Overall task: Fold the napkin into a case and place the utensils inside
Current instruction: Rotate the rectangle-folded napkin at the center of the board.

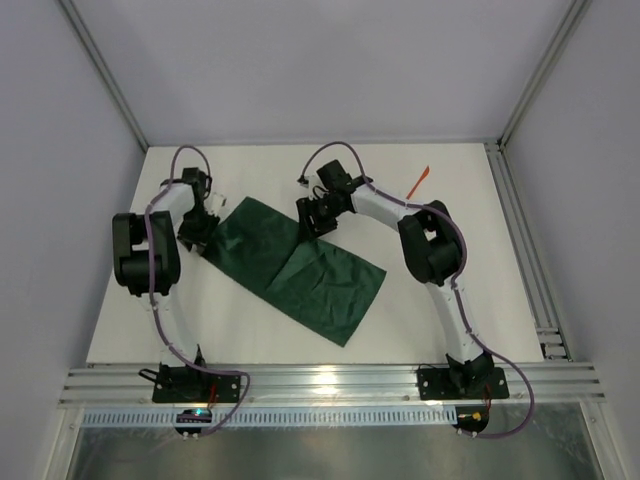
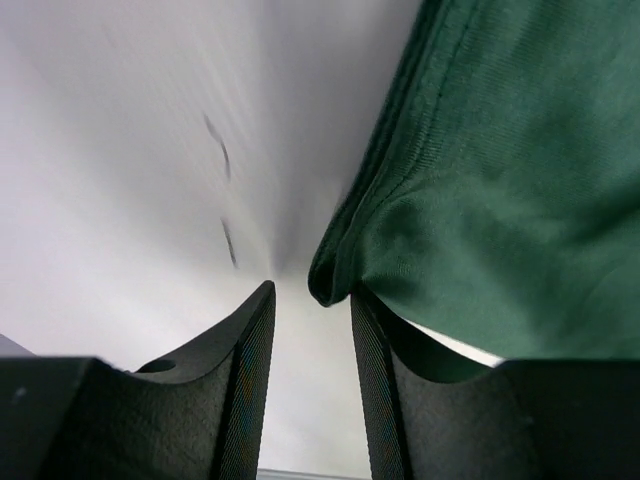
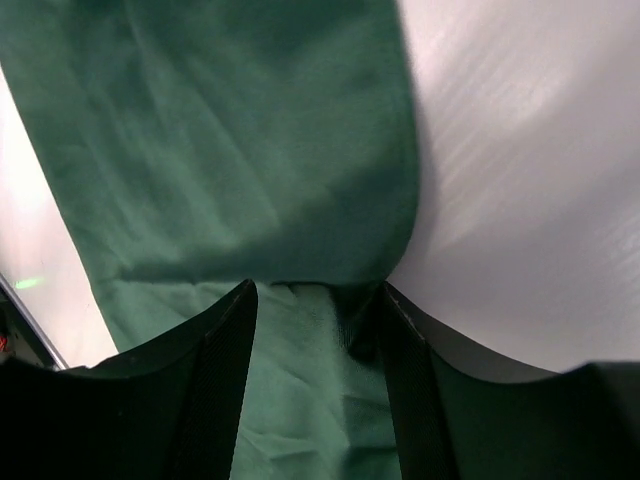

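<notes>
White table (image 1: 450,300) fills the top view; the napkin (image 1: 300,268) lies folded between both grippers, one orange utensil (image 1: 417,183) well beyond the right gripper (image 1: 312,215).

Left wrist: left gripper (image 2: 310,330) is parted, the cloth's corner just ahead, not pinched.

Right wrist: spread jaws straddle the fold edge; both should probably close squarely on the layers.

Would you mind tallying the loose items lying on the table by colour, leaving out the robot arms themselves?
Dark green: 1, the soft cloth napkin, folded into a long layered strip.
Bright orange: 1 visible, a thin pointed plastic utensil near the far right edge.
Total: 2.
</notes>
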You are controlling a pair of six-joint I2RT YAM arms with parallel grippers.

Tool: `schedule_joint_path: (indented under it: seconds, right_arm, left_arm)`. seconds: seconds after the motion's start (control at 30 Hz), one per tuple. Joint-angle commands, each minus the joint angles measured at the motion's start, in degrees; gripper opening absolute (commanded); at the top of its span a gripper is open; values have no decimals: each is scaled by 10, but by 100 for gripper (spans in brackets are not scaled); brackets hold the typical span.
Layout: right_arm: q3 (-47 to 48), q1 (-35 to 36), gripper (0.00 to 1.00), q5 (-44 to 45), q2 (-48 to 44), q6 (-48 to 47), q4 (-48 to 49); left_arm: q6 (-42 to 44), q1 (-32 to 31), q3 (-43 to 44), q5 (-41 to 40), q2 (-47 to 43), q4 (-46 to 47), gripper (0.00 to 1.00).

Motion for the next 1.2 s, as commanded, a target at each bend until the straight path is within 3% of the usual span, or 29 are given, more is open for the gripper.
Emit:
schedule_joint_path:
  seconds: [0.0,0.13,0.2,0.5,0.63,0.77,1.17]
  right_arm:
    - [-56,-3,55,30,-33,47,27]
    - [-96,-17,55,64,-58,85,57]
    - [-106,-22,55,73,-69,95,60]
    - [-156,-30,56,106,-143,98,87]
    - [-142,-36,56,118,-123,97,93]
    - [-110,-38,55,95,-78,96,89]
    - [-99,-39,41,71,-45,97,82]
  left_arm:
    - [-23,-50,115,-3,66,69,39]
    - [-47,-59,258,4,145,15,39]
    - [-55,-58,275,17,135,12,41]
    - [-53,-58,91,123,-66,1,52]
    - [-54,-58,23,166,-118,-29,53]
    - [-71,-60,-32,253,-141,-53,53]
    - [-101,-88,-107,305,-117,-18,54]
